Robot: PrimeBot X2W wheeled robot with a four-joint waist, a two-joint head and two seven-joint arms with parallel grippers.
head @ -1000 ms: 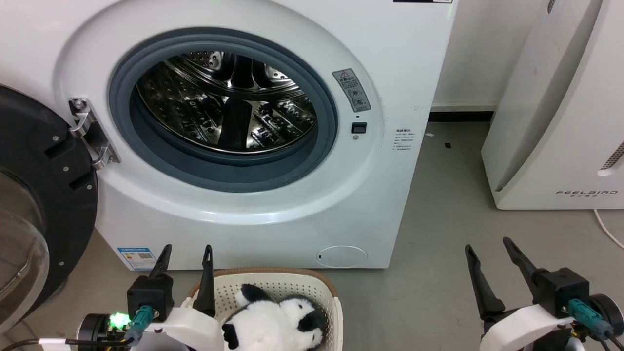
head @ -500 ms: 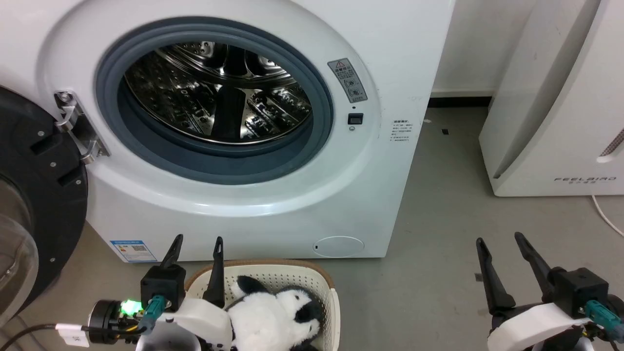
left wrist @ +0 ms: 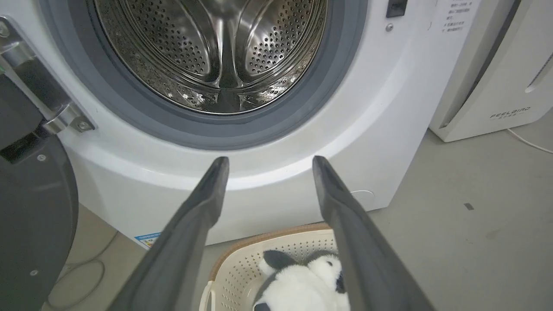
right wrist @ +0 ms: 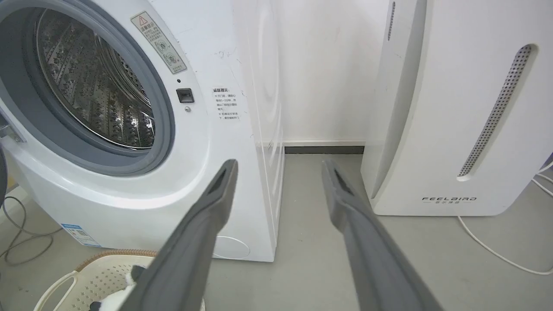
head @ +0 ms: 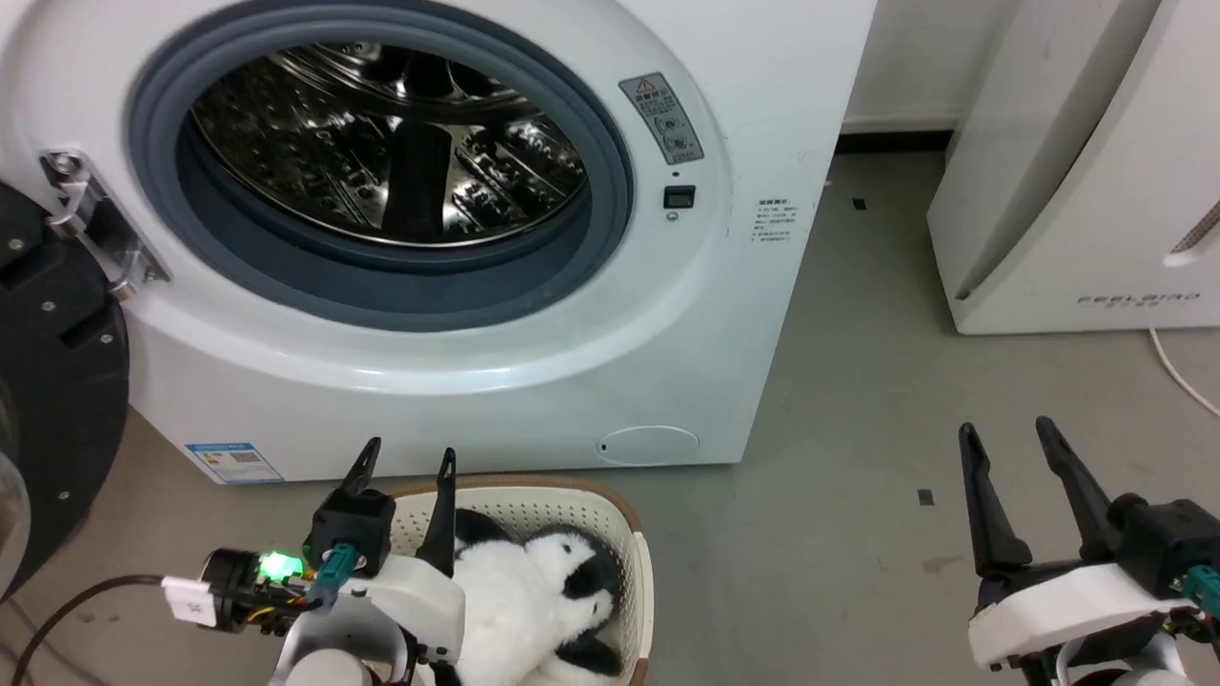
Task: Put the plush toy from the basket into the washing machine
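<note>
At the bottom centre of the head view, the plush toy (head: 519, 595) lies inside the basket (head: 534, 497), its white fur broken by dark patches toward the right and the lower edge. The basket sits on the grey floor (head: 858, 429) just in front of the washing machine (head: 734, 314), which takes up the upper left of the frame. Its black-rimmed door (head: 57, 381) stands open at the left edge, and the steel drum (head: 381, 143) shows through the grey gasket (head: 610, 191).

At lower left, the left gripper (head: 410, 448) hovers over the basket's left end, its two dark fingers spread apart and holding nothing. The finger nearer the toy stands in front of the toy's left side; whether it touches the fur I cannot tell. A green light (head: 276, 564) glows on the wrist. In the left wrist view the toy shows low between the spread fingers, with the drum opening above.

At lower right, the right gripper (head: 1006, 426) hangs over the floor, well apart from the basket, fingers likewise spread and empty. At upper right stands a slanted white appliance (head: 1077, 191) marked FEELBIRD, with a white cable (head: 1177, 367) on the floor beside it.
</note>
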